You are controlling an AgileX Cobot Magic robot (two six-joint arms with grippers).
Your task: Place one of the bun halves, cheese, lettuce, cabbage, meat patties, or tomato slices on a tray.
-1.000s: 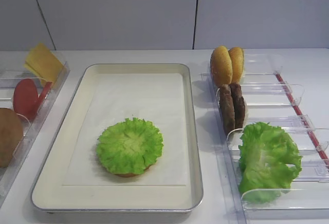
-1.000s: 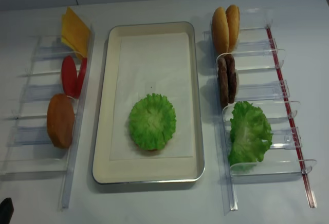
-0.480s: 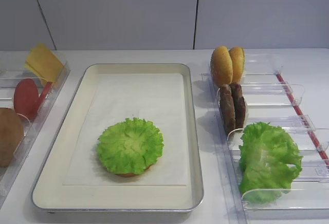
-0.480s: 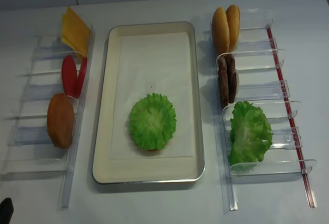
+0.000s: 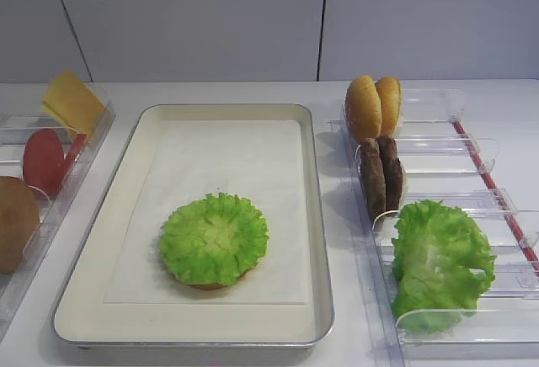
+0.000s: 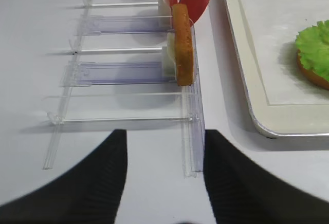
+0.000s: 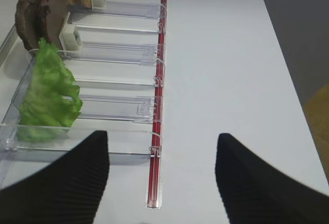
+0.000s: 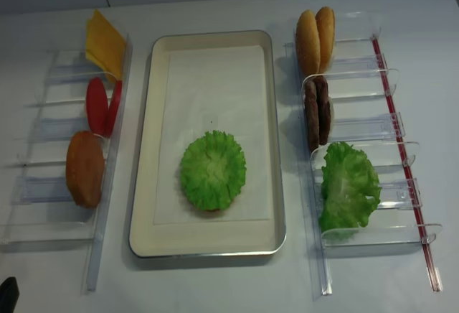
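We are holding both grippers low over the near edge of the white counter (image 5: 505,106), each empty. The right gripper (image 7: 162,183) is hovering with its jaws standing wide apart, just near of the right clear rack (image 7: 118,106); the left gripper (image 6: 160,183) is hanging with its jaws apart too, near the end of the left clear rack (image 6: 123,72).

Between the racks we are seeing the tray (image 8: 140,184), and on its paper liner, toward the near end, a lettuce leaf (image 8: 212,169) is lying flat on a bun half (image 5: 210,284) whose brown edge is just peeking out beneath.

In the right rack, going away from us, spare lettuce (image 8: 348,185) is slumping, then two meat patties (image 8: 316,110) are standing on edge, then two bun halves (image 8: 315,33). In the left rack, another bun half (image 8: 84,168) is standing upright, then tomato slices (image 8: 100,105), and farthest the cheese (image 8: 105,44) is leaning.
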